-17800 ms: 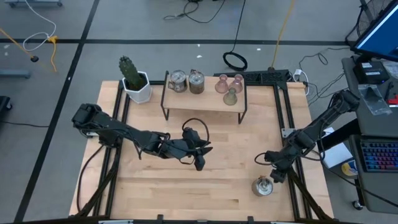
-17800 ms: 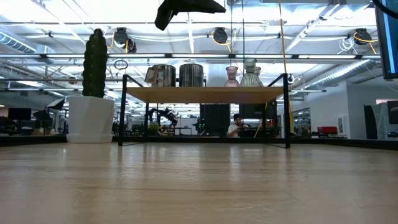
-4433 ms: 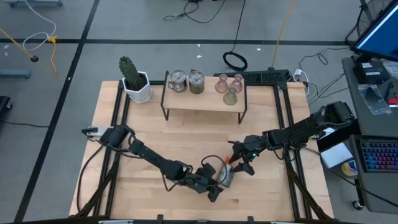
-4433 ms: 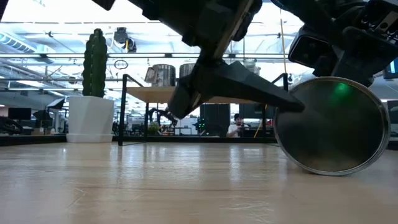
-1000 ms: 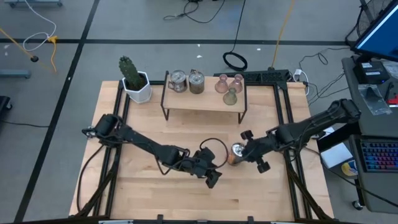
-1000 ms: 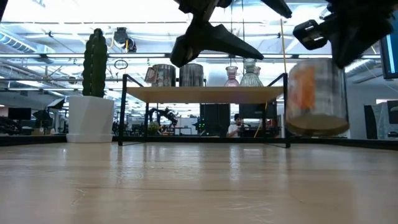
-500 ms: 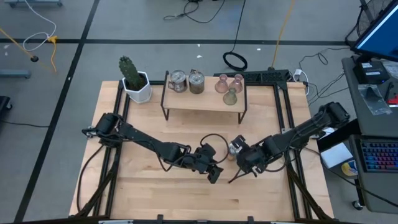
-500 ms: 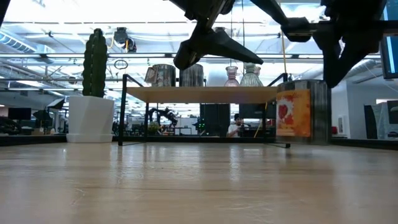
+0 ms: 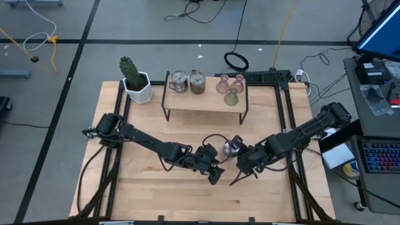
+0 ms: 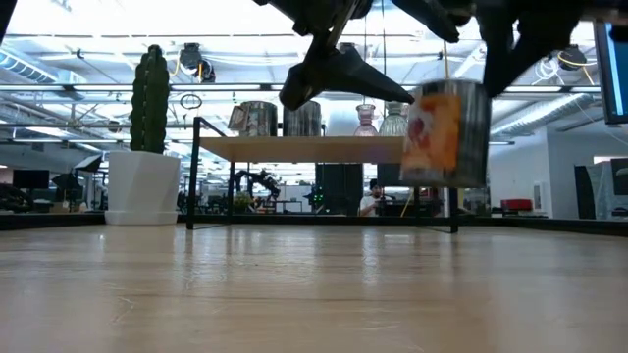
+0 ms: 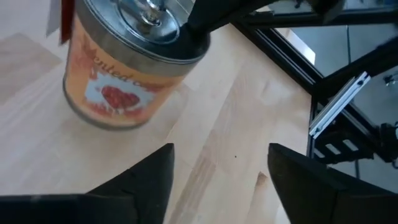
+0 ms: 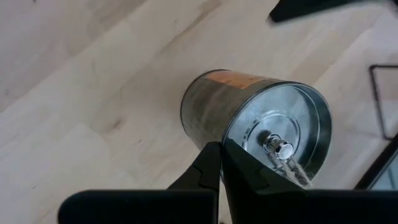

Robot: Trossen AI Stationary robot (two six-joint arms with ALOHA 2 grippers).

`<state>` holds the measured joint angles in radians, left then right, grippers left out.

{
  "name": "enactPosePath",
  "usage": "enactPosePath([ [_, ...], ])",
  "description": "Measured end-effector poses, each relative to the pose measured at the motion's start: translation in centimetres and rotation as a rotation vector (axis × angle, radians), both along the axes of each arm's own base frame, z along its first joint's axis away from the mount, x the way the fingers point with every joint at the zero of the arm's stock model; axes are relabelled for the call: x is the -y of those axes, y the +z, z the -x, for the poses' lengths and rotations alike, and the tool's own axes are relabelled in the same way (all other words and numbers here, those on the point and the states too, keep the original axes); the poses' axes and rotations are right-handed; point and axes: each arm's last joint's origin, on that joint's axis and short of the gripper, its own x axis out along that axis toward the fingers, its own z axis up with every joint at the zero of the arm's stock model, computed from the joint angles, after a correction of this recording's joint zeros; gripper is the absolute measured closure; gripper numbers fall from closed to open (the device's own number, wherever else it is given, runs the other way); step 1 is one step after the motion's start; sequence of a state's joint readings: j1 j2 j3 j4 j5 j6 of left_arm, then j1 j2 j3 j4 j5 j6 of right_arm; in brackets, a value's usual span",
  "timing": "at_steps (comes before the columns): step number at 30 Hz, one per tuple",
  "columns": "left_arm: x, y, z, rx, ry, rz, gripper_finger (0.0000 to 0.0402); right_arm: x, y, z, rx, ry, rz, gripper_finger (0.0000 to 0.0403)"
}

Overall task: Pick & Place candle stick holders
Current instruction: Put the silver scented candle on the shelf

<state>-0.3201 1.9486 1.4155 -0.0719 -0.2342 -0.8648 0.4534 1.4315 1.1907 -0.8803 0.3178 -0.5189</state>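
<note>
Carried object: a squat, round, shiny silver metal candle holder with an orange label [image 10: 446, 132] hangs clear of the light wooden table [image 9: 156, 194]; we judge it is in transit towards the shelf.
Right gripper [image 12: 219, 163]: clenched tight on the tin's thin upper rim, beside the lid knob, so the tin dangles and tilts beneath it.
Left gripper [image 11: 219, 163]: fingers spread and empty, close beside the tin near the table's centre; we read this as having let go, or standing ready to steady it.
Shelf: a small wooden shelf on black metal legs [image 9: 205, 103] at the far edge carries two more silver tins [image 9: 187, 82] on its left, and two pinkish and one olive-green glass flasks [image 9: 230, 87] on its right.
Bystander object: a white pot with a green cactus [image 9: 135, 80] stands just left of the shelf.
Risk, in our judgement: a rim grip lets the tin swing on placement.
</note>
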Motion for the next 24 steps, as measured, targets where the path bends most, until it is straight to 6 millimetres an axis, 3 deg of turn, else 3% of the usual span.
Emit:
enactPosePath([
  [10,0.0,0.0,0.0,-0.003,-0.069,-0.076,0.0009,-0.2,2.1,-0.3,0.027,0.017,-0.007,0.0403],
  [16,0.2,-0.1,0.1,-0.004,-0.160,-0.133,0.0028,-0.1,2.1,-0.2,0.019,0.016,-0.004,0.0403],
  [24,0.3,0.4,-0.3,0.061,-0.197,-0.182,0.0015,-0.1,2.1,-0.2,0.021,0.010,-0.011,0.0403],
])
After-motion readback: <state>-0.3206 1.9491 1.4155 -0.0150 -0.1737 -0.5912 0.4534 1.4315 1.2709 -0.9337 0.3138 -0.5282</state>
